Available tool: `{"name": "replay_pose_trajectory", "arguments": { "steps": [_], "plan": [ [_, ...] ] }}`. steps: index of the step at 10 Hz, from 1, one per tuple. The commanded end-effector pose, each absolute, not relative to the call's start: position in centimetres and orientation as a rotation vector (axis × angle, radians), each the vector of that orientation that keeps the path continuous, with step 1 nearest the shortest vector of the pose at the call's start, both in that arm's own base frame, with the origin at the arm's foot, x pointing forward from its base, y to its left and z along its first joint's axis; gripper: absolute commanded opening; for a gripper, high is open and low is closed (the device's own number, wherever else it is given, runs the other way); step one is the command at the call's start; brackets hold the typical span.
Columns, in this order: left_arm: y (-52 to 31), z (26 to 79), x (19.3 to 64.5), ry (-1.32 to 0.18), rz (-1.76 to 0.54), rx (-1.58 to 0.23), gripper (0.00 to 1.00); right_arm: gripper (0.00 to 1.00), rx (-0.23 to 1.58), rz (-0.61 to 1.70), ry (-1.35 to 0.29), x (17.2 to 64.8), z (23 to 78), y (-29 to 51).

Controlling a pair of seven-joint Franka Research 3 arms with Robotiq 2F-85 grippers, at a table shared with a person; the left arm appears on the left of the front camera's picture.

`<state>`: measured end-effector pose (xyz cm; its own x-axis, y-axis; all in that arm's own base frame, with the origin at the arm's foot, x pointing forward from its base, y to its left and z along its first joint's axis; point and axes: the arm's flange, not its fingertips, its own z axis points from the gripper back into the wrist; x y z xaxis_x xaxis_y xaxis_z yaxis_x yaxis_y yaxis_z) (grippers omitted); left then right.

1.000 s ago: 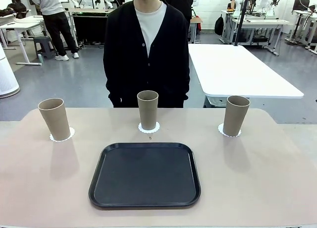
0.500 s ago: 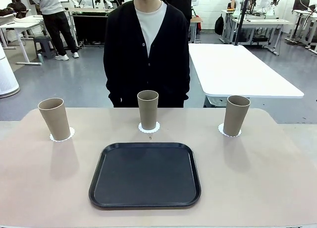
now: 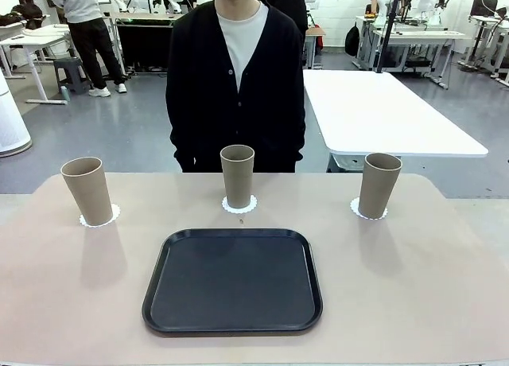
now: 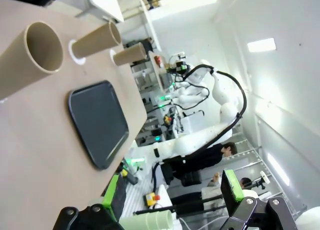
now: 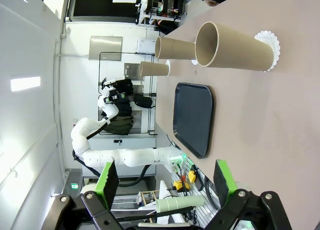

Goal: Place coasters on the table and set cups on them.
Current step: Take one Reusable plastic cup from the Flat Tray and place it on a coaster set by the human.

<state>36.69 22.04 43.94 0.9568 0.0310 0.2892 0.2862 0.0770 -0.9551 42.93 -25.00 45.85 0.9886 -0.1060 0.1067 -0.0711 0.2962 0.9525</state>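
Three cups stand upright, long axes vertical and mouths up, each on its own coaster: the left cup (image 3: 88,191) at ten o'clock of the black tray (image 3: 232,280), the middle cup (image 3: 237,176) at twelve, the right cup (image 3: 378,184) at two. All rest on the tan surface (image 3: 445,286). The left end effector (image 4: 172,192) and right end effector (image 5: 165,180) both gape wide, holding nothing.

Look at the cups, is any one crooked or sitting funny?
All three stand upright, none tipped or spilled. The left cup sits a bit off-centre on its coaster, which peeks out mostly on one side. The middle cup and right cup look centred. The tray sits bare.
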Motion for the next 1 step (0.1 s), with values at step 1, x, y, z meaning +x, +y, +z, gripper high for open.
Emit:
{"name": "replay_pose_trajectory", "arguments": {
  "steps": [1],
  "plan": [
    [22.08,44.22,36.62,-0.258,-0.178,-1.495,1.00,1.00,1.272,-0.022,-0.163,43.00,45.91,-24.88]
  ]
}}
